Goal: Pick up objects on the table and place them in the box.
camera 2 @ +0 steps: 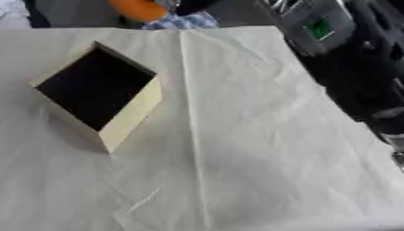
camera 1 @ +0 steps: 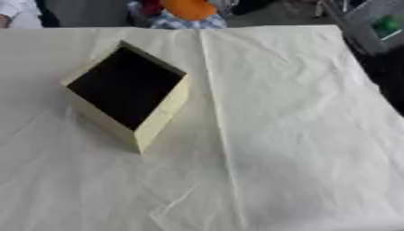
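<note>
The open, pale-yellow cardboard box [camera 1: 126,92] with a dark interior sits on the creased white tablecloth [camera 1: 300,135]. No loose objects lie beside it. The left hand is not visible; the right hand's state cannot be told. Next move, by judgement: bring the right hand to the box.

The box's [camera 1: 162,115] dark inside hides its contents; the right arm [camera 2: 371,81] is cut off.

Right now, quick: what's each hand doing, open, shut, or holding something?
Left hand: not in view.
Right hand: can't be made out, so its state can't be told.
</note>
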Available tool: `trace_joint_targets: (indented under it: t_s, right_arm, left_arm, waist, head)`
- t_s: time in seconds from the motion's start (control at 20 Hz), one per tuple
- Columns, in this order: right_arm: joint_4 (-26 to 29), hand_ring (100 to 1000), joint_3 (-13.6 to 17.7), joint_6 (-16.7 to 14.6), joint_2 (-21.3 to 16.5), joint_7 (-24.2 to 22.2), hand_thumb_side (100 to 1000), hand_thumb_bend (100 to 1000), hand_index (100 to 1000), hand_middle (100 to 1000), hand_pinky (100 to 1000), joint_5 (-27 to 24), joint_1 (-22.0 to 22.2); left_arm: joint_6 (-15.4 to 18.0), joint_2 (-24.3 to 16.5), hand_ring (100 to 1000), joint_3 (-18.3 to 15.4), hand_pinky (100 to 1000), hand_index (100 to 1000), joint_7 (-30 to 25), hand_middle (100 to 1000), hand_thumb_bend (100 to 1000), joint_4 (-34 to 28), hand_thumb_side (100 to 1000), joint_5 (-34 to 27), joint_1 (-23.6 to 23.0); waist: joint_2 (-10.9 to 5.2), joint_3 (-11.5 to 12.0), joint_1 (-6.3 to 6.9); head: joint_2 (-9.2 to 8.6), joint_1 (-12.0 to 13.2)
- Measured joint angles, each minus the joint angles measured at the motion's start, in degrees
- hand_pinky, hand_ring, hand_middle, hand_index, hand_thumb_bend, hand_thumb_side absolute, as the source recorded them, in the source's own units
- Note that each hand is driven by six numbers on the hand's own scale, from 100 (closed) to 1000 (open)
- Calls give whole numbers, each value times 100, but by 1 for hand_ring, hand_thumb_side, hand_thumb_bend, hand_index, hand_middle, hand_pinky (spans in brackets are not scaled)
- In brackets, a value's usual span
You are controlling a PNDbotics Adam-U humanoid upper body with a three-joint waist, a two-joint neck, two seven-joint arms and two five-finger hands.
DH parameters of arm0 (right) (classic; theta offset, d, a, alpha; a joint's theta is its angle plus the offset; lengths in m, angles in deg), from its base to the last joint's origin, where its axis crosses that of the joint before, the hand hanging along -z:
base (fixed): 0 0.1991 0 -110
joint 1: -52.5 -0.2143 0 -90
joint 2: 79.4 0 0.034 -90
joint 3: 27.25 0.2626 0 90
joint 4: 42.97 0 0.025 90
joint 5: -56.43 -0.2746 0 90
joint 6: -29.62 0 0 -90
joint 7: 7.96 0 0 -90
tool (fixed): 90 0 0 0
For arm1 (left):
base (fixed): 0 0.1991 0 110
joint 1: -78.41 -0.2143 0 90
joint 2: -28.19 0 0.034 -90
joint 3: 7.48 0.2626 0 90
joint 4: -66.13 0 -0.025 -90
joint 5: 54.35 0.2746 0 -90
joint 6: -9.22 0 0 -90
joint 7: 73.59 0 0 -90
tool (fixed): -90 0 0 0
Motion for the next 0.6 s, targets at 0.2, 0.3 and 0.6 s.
trace_joint_targets:
  t_s: [0.2, 0.3, 0.6]
  right_arm:
    - [-615, 530, -187, -286, 390, 120, 100, 100, 613, 465, 273, 438, -222]
    - [-918, 529, -258, -393, 575, 194, 100, 100, 613, 465, 271, 642, -269]
    - [-1609, 525, -406, -631, 987, 426, 100, 100, 610, 462, 267, 1074, -279]
  left_arm:
    - [106, 32, 774, 84, 710, 734, -80, 782, 100, -1, 743, -201, 239]
    - [152, 37, 774, 136, 710, 734, -128, 782, 100, -1, 741, -299, 381]
    - [210, 86, 774, 219, 711, 734, -279, 781, 100, -1, 740, -543, 551]
  waist:
    - [98, 148, -31]
    - [160, 248, -72]
    - [249, 363, -114]
  head:
    - [-62, -178]
    - [-96, -276]
    - [-171, -403]
